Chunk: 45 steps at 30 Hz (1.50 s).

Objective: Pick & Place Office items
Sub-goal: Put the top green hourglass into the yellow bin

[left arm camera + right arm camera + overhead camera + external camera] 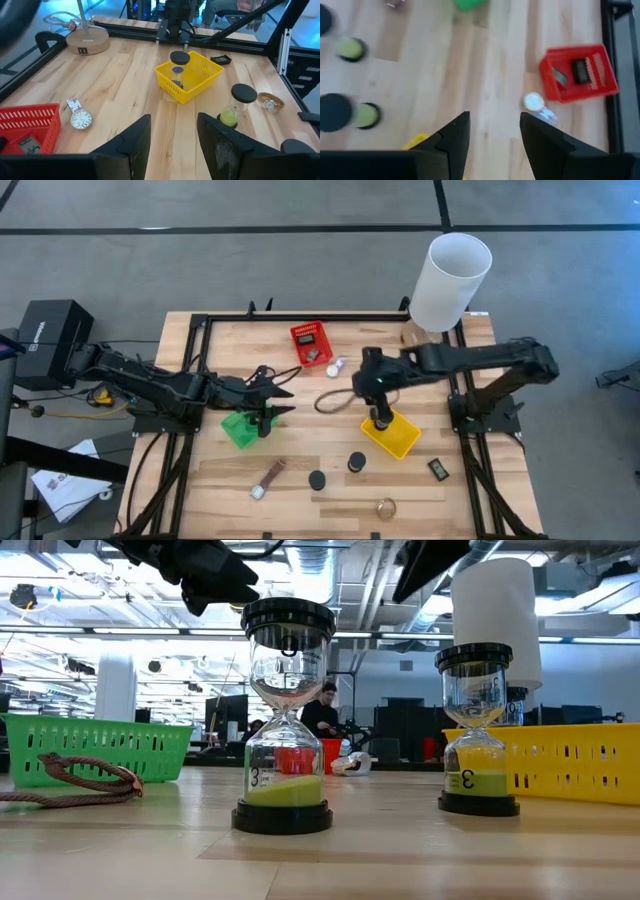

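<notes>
The left pincer [283, 400] hangs over the middle of the wooden worktop [300, 500], just beside the green basket [240, 430], and its fingers are spread with nothing between them. In the left wrist view the same fingers [132, 142] stand apart over bare wood. The right pincer [380, 420] is above the yellow basket [395, 438]. In the right wrist view its fingers [455, 135] are also spread and hold nothing.

The office items are scattered. One sand timer with a black cap [179, 67] stands inside the yellow basket. Two more sand timers with green sand stand on the worktop in front of it, one [357, 462] near the yellow basket and one [317, 479] a little more to the left. In the low view these two timers [288, 720] are upright.

A watch with a brown strap [268, 479] lies near the front edge, and a gold watch [386, 506] lies further right. A small black item [438, 469] lies to the right of the yellow basket. The red basket [311, 343] at the back holds a dark calculator [25, 144], and a round white watch [335, 367] lies just beside this basket. A brown cord [335, 400] makes a loop between the two pincers. A white cylinder lamp [450, 280] stands at the back right corner.
</notes>
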Each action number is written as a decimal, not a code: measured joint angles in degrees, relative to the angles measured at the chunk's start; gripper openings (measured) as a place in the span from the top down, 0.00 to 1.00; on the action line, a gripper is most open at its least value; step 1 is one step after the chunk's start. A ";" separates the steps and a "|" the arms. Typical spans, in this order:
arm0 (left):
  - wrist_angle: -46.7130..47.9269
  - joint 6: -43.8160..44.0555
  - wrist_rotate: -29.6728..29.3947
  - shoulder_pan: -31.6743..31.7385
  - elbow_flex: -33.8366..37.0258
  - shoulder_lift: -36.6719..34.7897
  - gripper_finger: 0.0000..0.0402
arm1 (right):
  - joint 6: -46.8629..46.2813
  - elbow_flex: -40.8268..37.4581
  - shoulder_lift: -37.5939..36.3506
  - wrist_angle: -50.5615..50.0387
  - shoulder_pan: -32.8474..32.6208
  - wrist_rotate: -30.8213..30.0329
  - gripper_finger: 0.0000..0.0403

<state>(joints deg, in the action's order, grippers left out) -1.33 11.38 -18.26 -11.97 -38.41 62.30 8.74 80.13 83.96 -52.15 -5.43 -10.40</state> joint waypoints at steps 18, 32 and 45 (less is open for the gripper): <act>-0.10 2.80 -0.24 0.00 0.00 0.00 0.61 | -3.15 -27.35 -19.75 23.91 -16.42 10.75 0.59; -0.29 2.44 -0.22 0.04 0.00 0.00 0.61 | -14.95 -47.20 -24.18 59.22 -16.53 10.35 0.59; -0.45 2.23 -0.17 0.04 0.00 0.00 0.61 | -8.53 -46.57 -1.89 92.06 -12.64 9.29 0.59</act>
<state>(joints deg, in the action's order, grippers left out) -1.78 13.61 -18.44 -11.92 -38.41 62.30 0.21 33.56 82.06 39.91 -18.07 -1.10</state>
